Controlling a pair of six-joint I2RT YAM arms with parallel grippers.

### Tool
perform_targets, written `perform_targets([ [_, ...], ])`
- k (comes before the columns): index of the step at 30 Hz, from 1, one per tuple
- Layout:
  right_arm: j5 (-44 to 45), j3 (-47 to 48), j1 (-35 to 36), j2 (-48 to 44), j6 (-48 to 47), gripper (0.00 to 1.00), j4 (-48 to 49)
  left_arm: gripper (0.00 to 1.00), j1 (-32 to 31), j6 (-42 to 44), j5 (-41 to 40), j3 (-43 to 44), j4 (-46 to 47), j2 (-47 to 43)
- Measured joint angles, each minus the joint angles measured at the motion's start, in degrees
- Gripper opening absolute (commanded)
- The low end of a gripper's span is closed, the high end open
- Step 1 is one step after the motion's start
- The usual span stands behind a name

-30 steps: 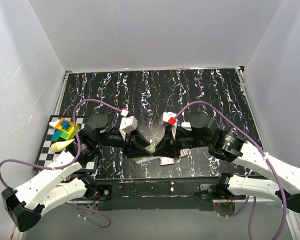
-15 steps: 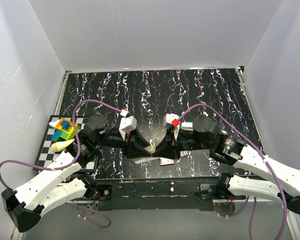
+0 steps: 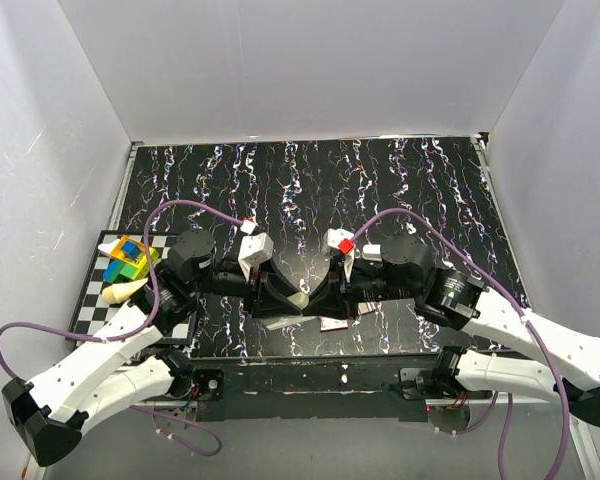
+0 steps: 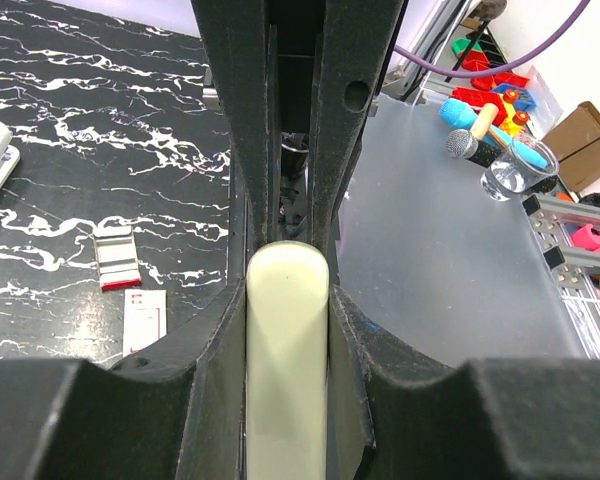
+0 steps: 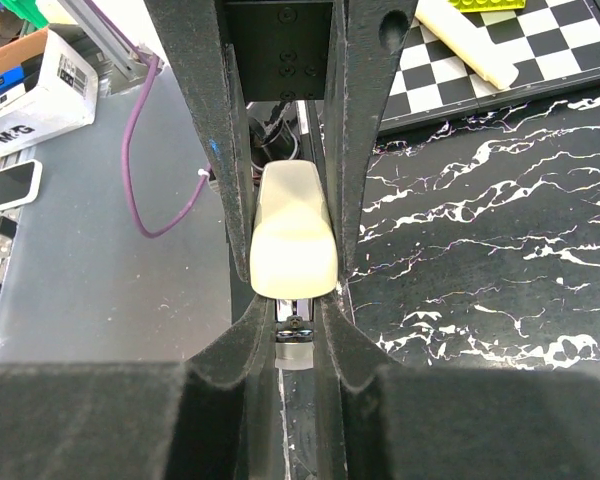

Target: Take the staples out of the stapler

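The cream-coloured plastic stapler is off the black white-veined marbled mat, carried between the two grippers near the table's 6 o'clock edge. Its long axis runs roughly from 9 to 3 o'clock, straight along the line joining them. The left gripper comes at it from 9 o'clock, its jaws partly closed and clamped on the broad cream body, which fills the gap between its fingers in the left wrist view. The right gripper faces it from 3 o'clock, closed to a narrower gap. In its own wrist view the fingers seem to pinch a grey metal part just under the rounded cream end – probably the magazine or base, though I cannot tell which. Neither arm is nearer – both have hold, nose to nose. Any parting of cover and metal part will likely have to run along, or hinge about, that shared 9-to-3 axis.
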Motion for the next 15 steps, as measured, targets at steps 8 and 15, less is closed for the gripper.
perform_targets([
  [8, 0.02, -0.02, 0.31, 0.35, -0.13, 0.01, 0.07, 0.00, 0.37, -0.11, 0.26, -0.17, -0.46, -0.26],
  [15, -0.94, -3.41, 1.88, 1.95, -0.83, 0.01, -8.68, 0.00, 2.49, -1.36, -1.07, -0.26, 3.61, -3.67],
])
